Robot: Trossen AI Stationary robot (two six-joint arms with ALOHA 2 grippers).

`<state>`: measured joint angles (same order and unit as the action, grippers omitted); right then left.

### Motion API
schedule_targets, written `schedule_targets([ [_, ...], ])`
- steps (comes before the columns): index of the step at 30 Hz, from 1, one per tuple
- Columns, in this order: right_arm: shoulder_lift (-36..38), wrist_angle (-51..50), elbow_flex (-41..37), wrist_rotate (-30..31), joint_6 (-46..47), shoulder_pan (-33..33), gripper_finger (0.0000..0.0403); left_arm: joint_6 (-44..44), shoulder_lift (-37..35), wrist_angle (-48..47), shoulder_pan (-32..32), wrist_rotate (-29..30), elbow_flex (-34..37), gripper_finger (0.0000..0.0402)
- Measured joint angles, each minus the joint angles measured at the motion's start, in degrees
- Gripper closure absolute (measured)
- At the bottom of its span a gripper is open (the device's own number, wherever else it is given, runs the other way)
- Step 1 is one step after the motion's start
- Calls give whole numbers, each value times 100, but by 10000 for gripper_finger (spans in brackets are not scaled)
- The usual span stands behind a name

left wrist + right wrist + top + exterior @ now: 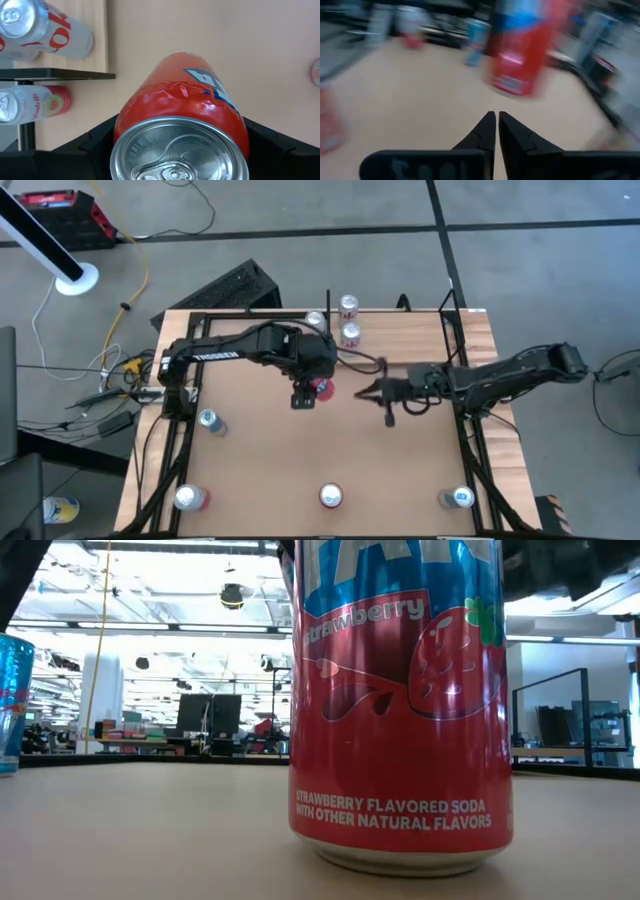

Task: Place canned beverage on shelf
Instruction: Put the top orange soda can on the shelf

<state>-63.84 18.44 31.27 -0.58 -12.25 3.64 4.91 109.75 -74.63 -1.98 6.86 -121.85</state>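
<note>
Two cans [348,320] already stand on the shelf [385,330] at the upper middle of the high view, white ones with red print, so part of the job looks done. One more is on its way: the left gripper [312,392] sits at the centre of that view with its fingers [95,142] spread wide around a red strawberry soda can [180,125], which fills the lower middle of the left wrist view, silver top and pull tab toward the lens. That can is lifted well off the table. It is just short of the shelf's near edge, so what remains, I judge, is to carry it over and set it down upright beside the others. The can itself is bright red with a blue-and-white logo band, and its shoulder near the rim looks slightly dented. The right gripper [372,391] hangs just to the right of it in the high view, fingers pressed nearly together and holding nothing. Several other cans wait along the table's lower and left edges, among them another strawberry one [400,705] looming right in front of the low view.
</note>
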Motion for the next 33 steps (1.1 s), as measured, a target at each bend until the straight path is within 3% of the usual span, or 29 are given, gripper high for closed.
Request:
schedule_targets([
  [2,-212,290,0,-291,-296,15,350,-3,0,37,-1,8,35,113],
  [11,-872,1492,0,-212,-430,-184,349,-135,0,-4,9,4,42,113],
  [16,-1006,1761,0,-133,588,-238,349,-159,0,-65,9,4,42,113],
  [24,-1004,2037,0,-81,768,-302,347,-170,0,-94,13,3,42,113],
  [29,-998,2068,0,-81,655,-234,323,-212,0,-96,13,-12,42,101],
  [33,-998,2065,0,-81,642,-239,278,-214,0,-94,13,-43,42,101],
])
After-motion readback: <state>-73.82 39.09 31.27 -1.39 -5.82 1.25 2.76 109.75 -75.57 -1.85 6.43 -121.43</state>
